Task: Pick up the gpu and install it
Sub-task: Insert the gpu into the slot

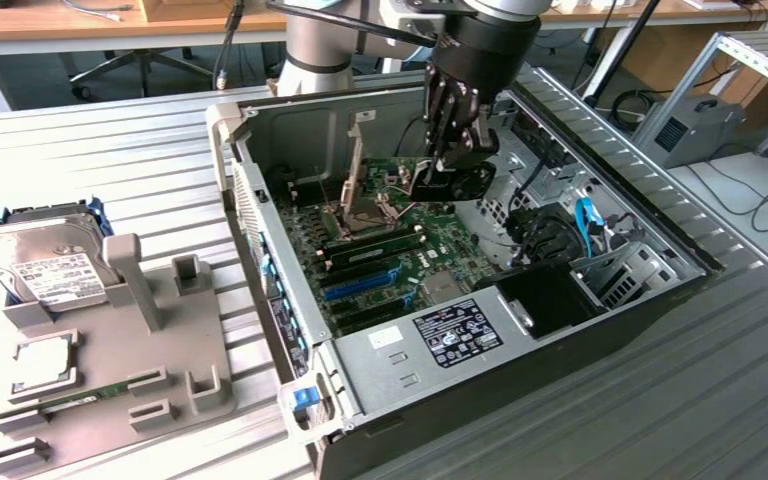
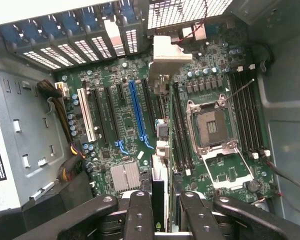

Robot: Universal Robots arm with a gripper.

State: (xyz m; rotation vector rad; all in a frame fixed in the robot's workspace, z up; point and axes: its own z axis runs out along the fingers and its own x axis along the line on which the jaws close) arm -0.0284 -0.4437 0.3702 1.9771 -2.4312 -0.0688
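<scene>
The open computer case (image 1: 491, 330) lies on its side on the slatted table (image 1: 704, 400), so its motherboard (image 2: 125, 125) faces up and can be reached from above. Beside the case, on the exterior view's left, a grey holder tray (image 1: 131, 400) keeps spare parts sorted: a hard drive (image 1: 44, 265) stands in one slot and a thin memory stick (image 1: 84, 397) lies in another.

Above the middle of the case, the arm's gripper (image 1: 454, 165) hangs inside the opening with its fingers (image 2: 138, 215) clamped on the graphics card (image 2: 159, 190). The card is held on edge, which suits pushing it down into a slot. It hovers over the board near the long blue slot (image 2: 136, 117), seemingly not yet seated, though the card's lower edge is hard to judge. The processor socket (image 2: 210, 125) sits just beside it.
</scene>
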